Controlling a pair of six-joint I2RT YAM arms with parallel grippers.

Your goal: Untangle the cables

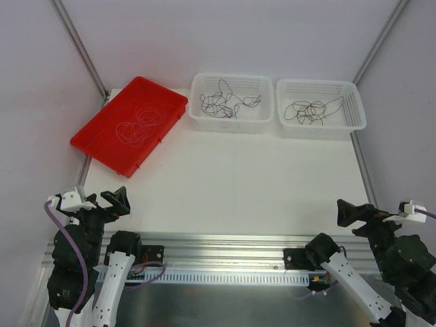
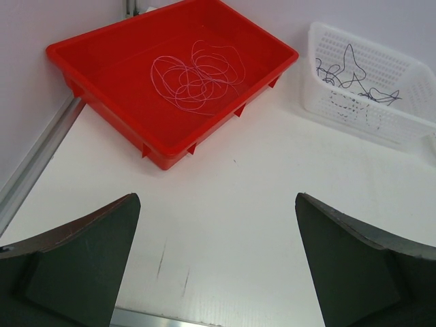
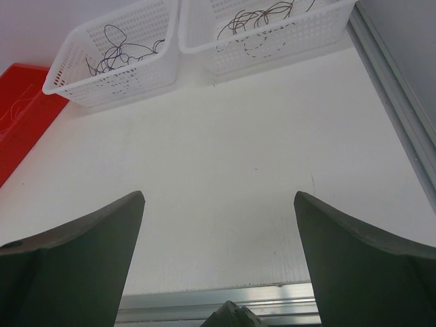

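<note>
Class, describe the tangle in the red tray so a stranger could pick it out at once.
Find the red tray at the far left corner of the table. The tangle lies loose on its floor. It is the only pale, lilac-white one; the two white baskets beside it hold dark tangles.

L gripper [image 2: 216, 197]: two matte blk fingers [image 2: 75, 272], wedge-shaped, broad at base, narrowing to tip. R gripper [image 3: 219, 194] same (dark grey-green tint up close). Behind each claw: small white cam housing [image 1: 71, 199] w/ lilac cable [image 1: 67, 238] running rearward past blk joint blocks [image 1: 71, 262]. Further back, links [image 1: 112, 276] white, rounded.
</note>
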